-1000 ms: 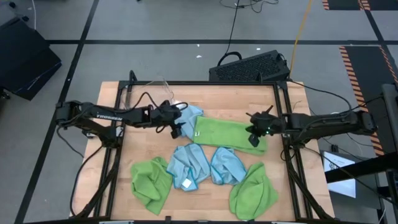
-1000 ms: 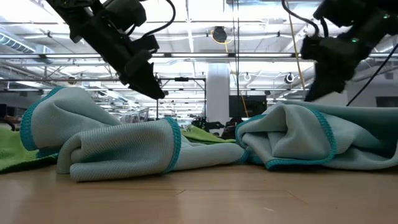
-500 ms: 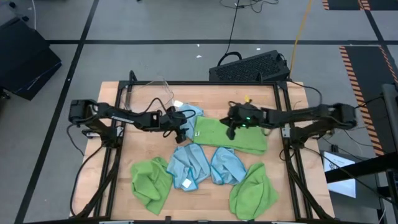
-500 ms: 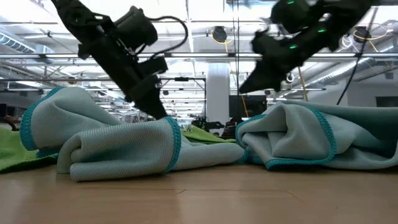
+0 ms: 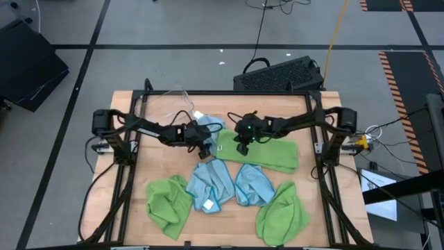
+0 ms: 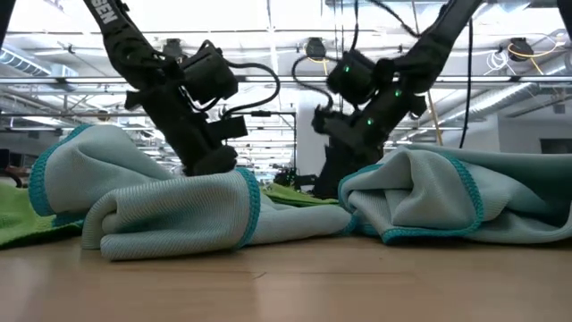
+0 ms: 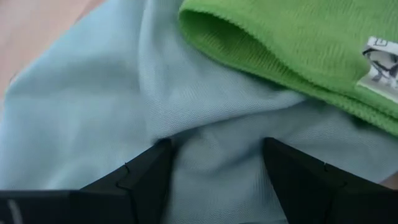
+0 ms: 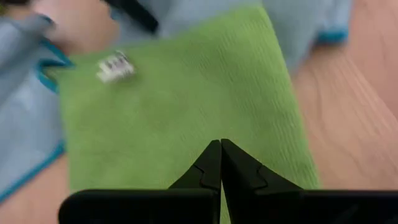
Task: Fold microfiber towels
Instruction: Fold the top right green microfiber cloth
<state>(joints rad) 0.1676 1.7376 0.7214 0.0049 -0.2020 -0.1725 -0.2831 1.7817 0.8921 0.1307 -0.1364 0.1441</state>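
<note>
Lime-green cloth, a towel folded into a strip [image 5: 260,151], lies across the middle of the table [image 5: 319,229] with its tagged end overlapping a rumpled light blue towel [image 5: 209,130]. The right gripper [image 5: 242,146], jaws pressed together and holding nothing, sits low over the green strip, while the left gripper [image 5: 205,146] stands with jaws apart over the blue cloth beside that overlap. If the left jaws close there, they would likely pinch only the blue cloth; the two grippers are also near enough to collide.
</note>
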